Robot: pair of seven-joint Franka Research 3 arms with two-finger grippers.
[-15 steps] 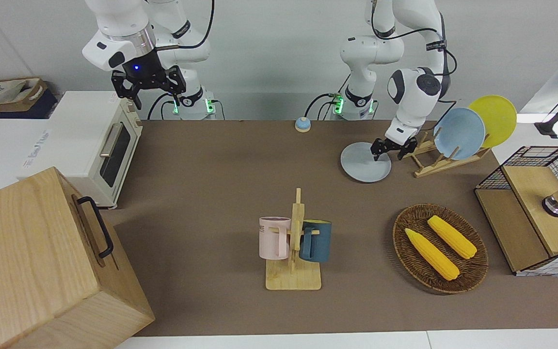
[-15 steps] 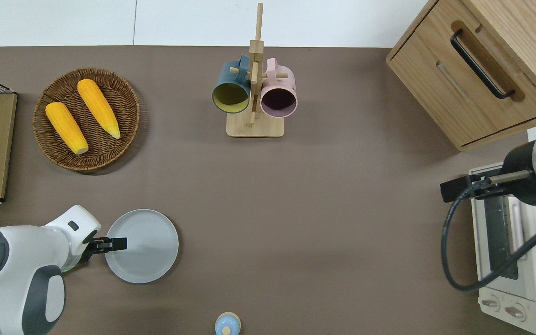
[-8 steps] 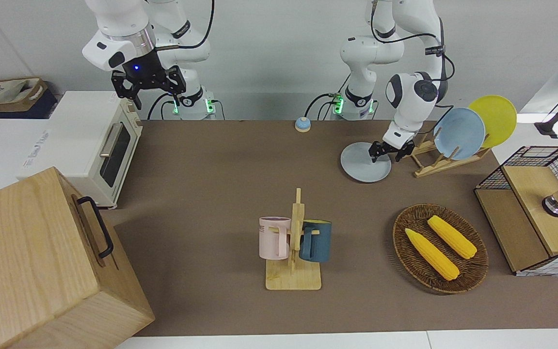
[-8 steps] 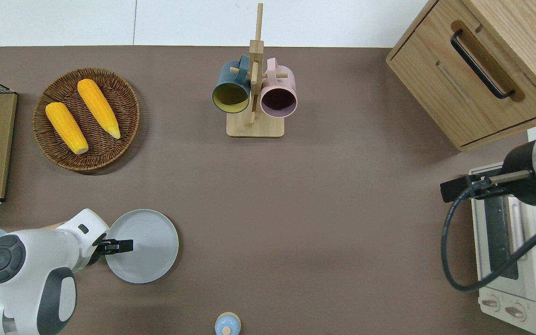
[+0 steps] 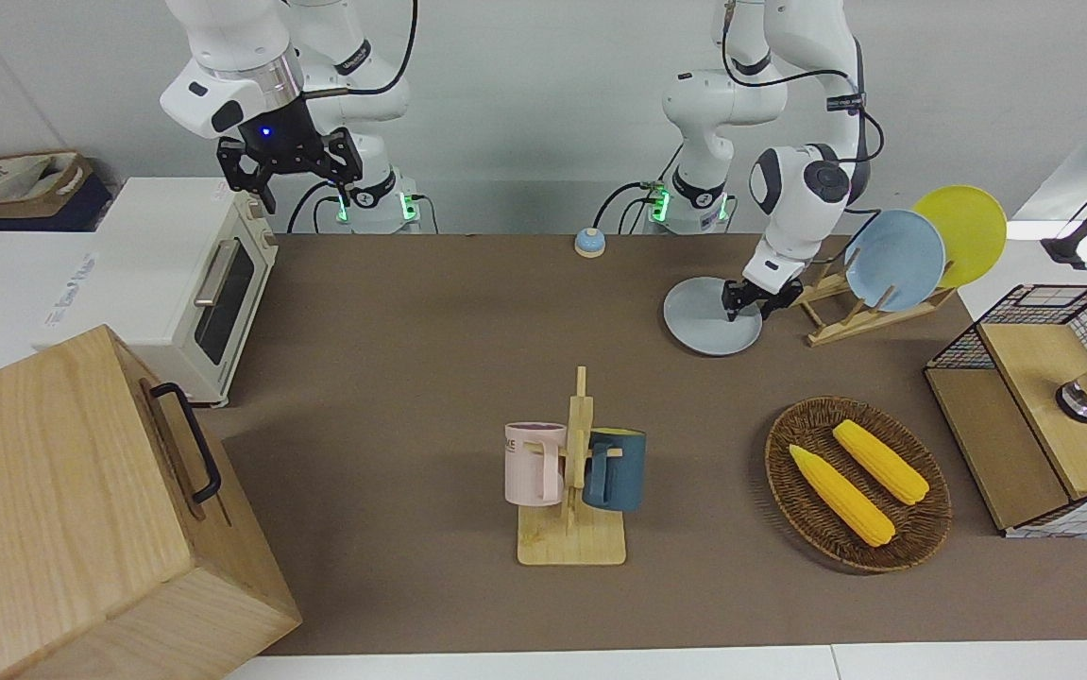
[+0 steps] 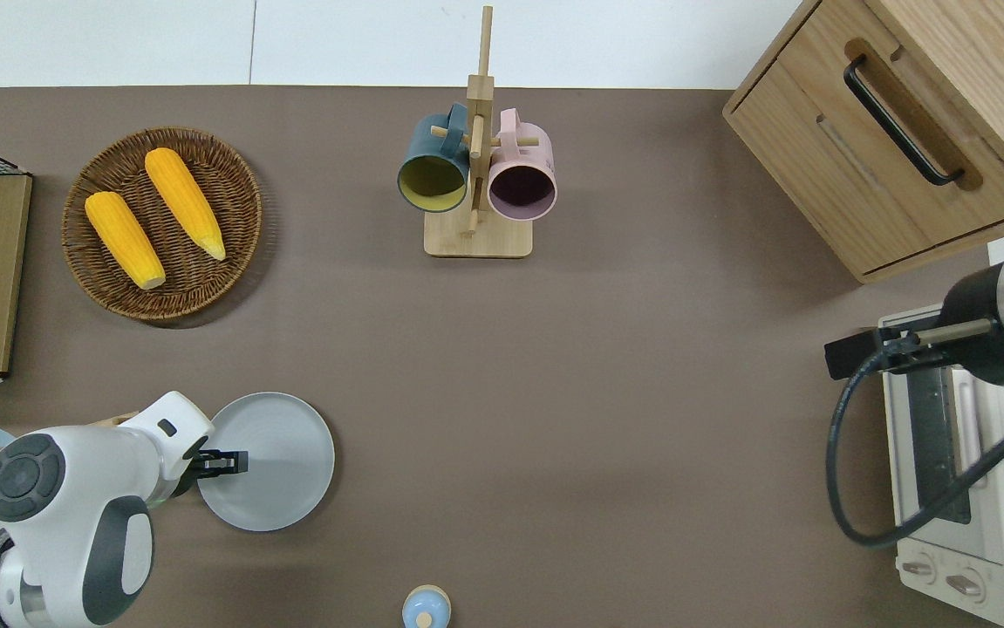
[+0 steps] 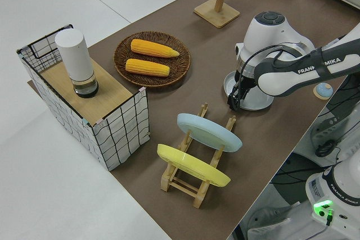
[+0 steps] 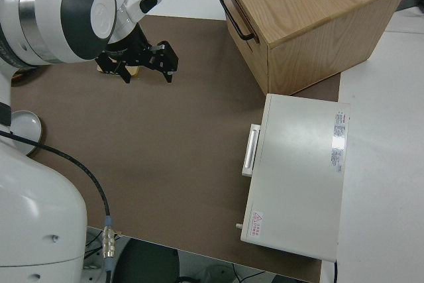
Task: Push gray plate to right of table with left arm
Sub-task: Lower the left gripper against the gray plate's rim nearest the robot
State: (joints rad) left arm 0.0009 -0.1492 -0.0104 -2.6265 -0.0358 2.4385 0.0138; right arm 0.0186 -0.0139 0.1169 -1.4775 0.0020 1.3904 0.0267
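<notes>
Overhead view | left hand (image 6: 227, 460) low over gray plate (image 6: 279, 460) edge | finger state unclear, contact hidden

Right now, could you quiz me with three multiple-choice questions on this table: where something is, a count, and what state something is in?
1. Where is the left gripper?
A. over the gray plate
B. over the wicker basket
C. over the mug stand

2. How many corn cobs lie in the basket?
A. one
B. two
C. three

3. How do the two plates in the wooden rack stand?
A. flat
B. upside down
C. tilted on edge

Answers: 1 A, overhead its fingers overlap the plate. 2 B, two cobs lie side by side. 3 C, both lean in the rack's slots.
</notes>
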